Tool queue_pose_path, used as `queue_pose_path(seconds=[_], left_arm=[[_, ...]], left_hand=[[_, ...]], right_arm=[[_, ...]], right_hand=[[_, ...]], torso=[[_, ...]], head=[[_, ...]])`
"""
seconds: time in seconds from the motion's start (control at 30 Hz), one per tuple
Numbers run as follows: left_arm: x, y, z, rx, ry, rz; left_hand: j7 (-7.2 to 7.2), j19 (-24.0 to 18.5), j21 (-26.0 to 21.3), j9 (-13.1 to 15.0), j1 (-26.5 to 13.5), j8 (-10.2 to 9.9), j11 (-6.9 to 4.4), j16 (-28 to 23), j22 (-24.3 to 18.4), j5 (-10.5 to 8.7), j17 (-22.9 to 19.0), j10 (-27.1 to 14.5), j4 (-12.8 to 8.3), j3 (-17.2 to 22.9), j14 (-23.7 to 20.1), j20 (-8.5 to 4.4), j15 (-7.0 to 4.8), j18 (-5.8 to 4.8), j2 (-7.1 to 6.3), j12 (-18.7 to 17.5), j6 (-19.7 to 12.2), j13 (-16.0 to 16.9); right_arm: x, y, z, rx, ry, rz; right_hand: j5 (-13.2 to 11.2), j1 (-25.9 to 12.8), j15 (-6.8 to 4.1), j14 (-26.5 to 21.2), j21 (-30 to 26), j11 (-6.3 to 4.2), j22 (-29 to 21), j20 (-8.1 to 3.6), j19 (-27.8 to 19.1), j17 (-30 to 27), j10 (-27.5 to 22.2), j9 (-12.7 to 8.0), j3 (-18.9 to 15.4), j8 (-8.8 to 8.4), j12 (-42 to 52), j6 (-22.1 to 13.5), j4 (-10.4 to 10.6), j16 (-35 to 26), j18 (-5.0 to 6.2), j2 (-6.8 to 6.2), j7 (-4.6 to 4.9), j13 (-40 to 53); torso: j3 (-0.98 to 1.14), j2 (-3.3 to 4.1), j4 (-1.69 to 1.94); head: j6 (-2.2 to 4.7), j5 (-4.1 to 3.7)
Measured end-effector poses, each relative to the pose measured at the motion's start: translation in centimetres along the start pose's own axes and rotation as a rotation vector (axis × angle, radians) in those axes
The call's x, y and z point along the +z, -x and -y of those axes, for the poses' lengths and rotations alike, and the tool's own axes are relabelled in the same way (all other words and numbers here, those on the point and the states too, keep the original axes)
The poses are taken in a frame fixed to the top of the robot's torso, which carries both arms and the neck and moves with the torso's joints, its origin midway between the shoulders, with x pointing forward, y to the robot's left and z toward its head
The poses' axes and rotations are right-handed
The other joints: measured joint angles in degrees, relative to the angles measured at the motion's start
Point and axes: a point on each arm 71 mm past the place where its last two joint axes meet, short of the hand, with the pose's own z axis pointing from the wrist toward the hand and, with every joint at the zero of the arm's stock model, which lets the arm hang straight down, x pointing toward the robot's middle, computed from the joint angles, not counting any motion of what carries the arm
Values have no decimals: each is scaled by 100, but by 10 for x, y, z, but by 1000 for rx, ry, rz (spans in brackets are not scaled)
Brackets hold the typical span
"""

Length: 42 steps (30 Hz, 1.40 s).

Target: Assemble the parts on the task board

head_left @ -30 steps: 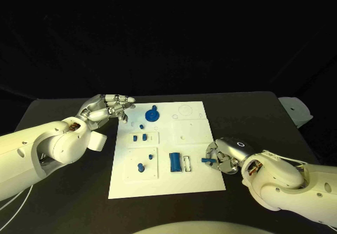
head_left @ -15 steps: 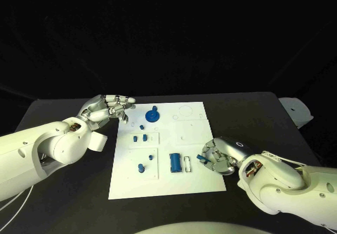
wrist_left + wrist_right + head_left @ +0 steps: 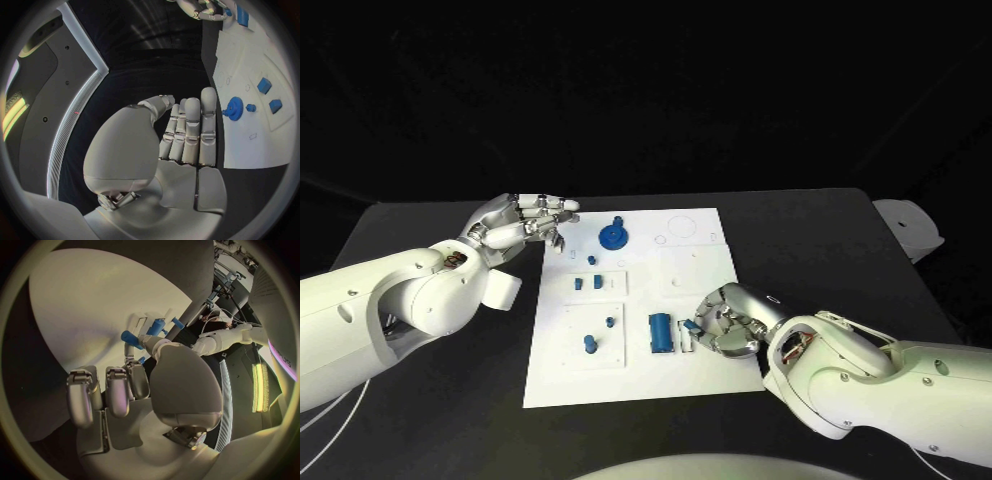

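Right hand (image 3: 727,322): moved further in over the white task board (image 3: 704,375), now beside the blue block (image 3: 659,334), pinching a small blue part (image 3: 132,337). Left hand (image 3: 519,222): unchanged at board's far corner, fingers together, holding nothing.

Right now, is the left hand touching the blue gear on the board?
Apart. The left wrist view shows dark table between the left hand and the blue gear.

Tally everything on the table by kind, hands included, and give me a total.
Task board: 1
Blue gear: 1
Other blue parts: 7, counting the blue part pinched by the right hand
Hands: 2, with the left hand
Total: 11
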Motion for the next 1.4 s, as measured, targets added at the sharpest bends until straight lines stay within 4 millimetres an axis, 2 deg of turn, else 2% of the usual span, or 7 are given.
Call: queue_pose_path(seconds=[0.23, 0.3, 0.4, 0.5, 0.67, 0.97, 1.4], left_arm=[[0, 0, 0, 0, 0, 0], [0, 0, 0, 0, 0, -1], [0, 0, 0, 0, 0, -1], [0, 0, 0, 0, 0, -1], [0, 0, 0, 0, 1, 0], [0, 0, 0, 0, 2, -1], [-1, 1, 0, 0, 3, 0]], left_hand=[[0, 0, 0, 0, 0, 0, 0, 0, 0, 0, 0, 0, 0, 0, 0, 0, 0, 0, 0, 0, 0, 0], [0, 0, 0, 0, 0, 0, 0, 0, 0, 0, 0, 0, 0, 0, 0, 0, 0, 0, 0, 0, 0, -1], [0, 0, 0, 0, 0, 0, 0, 0, 0, 0, 0, 0, 0, 0, 0, 0, 0, 0, 0, 0, 0, -1], [0, 0, 0, 0, -16, 0, 0, 0, 0, 0, -6, 0, 0, 0, 0, 0, 0, 0, 16, 0, 0, -1], [0, 0, 0, 0, -23, 0, 0, 0, 1, 0, -7, 0, 0, 0, 0, 0, 0, 0, 23, 0, 0, -1], [0, 0, 0, 0, -23, 0, 0, 0, 1, 0, -7, 1, 0, 0, 0, 0, 0, 0, 23, 0, 0, -1], [0, 0, 0, 0, -23, 0, 0, 0, 1, 0, -7, 1, 0, 0, 0, 0, 0, 0, 23, 0, 0, 4]], right_arm=[[6, -7, 1, 24, -24, -38], [7, -9, 1, 26, -26, -46], [10, -10, 0, 26, -28, -50], [11, -10, 0, 24, -31, -50], [12, -10, 0, 18, -31, -48], [13, -11, 0, 1, -28, -43], [12, -11, 0, -12, -22, -42]], right_hand=[[-255, -286, 0, 0, 0, 0, -1, 0, 0, 2, 0, 4, 9, 88, 21, 0, 67, 0, 0, -2, 0, 0], [-104, -427, 0, 0, 0, 0, -1, 0, 0, 2, 0, 169, -60, 131, 21, 1, 137, 0, 0, -33, 0, -1], [-16, -509, 0, 0, 0, 0, -1, 0, 0, 1, 0, 221, -140, 155, 20, 54, 196, 0, 0, -50, -32, -1], [-57, -548, 0, 0, 0, -9, -1, 0, 0, 1, -9, 210, -206, 168, 20, 130, 217, 0, 0, -52, -92, -1], [-141, -580, 0, 0, 0, -20, -1, 0, 0, 1, -20, 209, -276, 197, 24, 142, 256, 0, 0, -24, -95, -1], [-263, -716, 1, 0, 0, -20, -2, -21, -21, 0, -20, 222, -457, 199, 44, 185, 374, 0, 0, -99, -122, -2], [85, -1166, 1, 0, 0, -20, -3, -20, -21, -1, -20, 218, -1100, 196, 44, 194, 458, 0, 1, -160, -131, -3]], torso=[[0, -2, -3], [1, -2, -3], [3, -2, -7], [6, -2, -7], [7, -2, -7], [6, -1, -7], [3, -2, -7]], head=[[-12, 4], [-13, 4], [-14, 1], [-11, 2], [-20, 9], [-25, 5], [-47, 5]])
